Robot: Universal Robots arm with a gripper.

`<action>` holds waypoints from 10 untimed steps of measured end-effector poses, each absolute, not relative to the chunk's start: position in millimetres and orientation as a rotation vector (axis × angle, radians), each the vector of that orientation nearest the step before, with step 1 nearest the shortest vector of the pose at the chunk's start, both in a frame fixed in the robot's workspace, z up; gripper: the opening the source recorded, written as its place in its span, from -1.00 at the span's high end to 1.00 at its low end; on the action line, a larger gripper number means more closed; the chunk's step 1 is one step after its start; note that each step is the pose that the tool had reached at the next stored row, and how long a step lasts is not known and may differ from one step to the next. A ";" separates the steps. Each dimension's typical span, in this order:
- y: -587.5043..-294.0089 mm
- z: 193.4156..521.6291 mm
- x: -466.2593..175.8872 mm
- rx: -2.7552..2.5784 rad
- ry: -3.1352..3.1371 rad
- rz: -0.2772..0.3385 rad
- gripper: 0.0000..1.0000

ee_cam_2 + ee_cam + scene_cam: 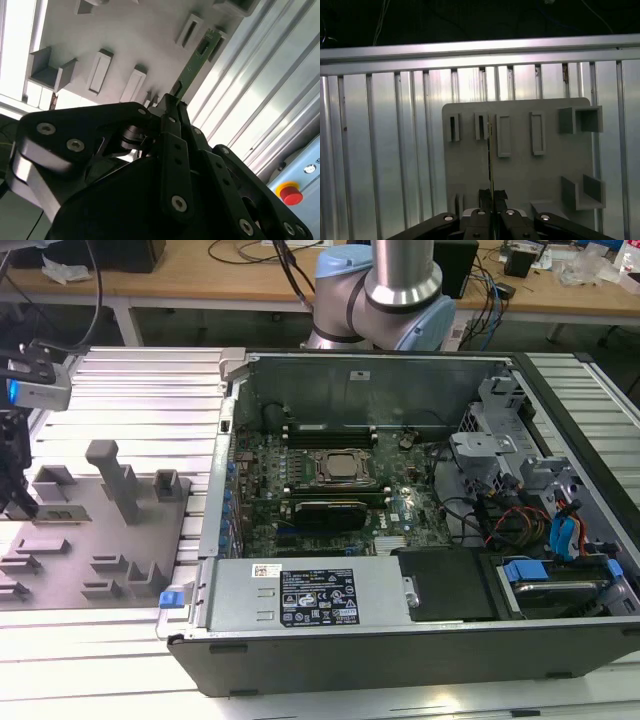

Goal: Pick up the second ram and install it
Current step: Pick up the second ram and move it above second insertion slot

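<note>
Gripper (172,103) points straight down over the gray fixture plate (140,30), fingers pinched nearly closed on one end of the second ram (197,61). The stick runs edge-up away from the fingertips, over the plate's slots. The wrist (32,385) hangs at the exterior view's left, well apart from the open computer case (400,655).

Second ram (199,56): long, narrow, flat green stick, dark chip on its face. In the first wrist view, second ram (490,155) edge-on, a thin line. One end clamped in gripper (172,102); other end over gray slotted plate (140,30), near its edge.
</note>
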State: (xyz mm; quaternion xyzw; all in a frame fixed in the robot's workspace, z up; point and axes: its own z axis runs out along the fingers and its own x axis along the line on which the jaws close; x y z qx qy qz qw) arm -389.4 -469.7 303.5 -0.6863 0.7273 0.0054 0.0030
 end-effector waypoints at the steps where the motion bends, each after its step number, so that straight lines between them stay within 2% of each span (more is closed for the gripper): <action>1: -469.5 305.6 -389.4 -2.152 2.281 0.017 0.73; 10: -467.9 324.7 -389.4 -2.153 2.281 0.015 0.73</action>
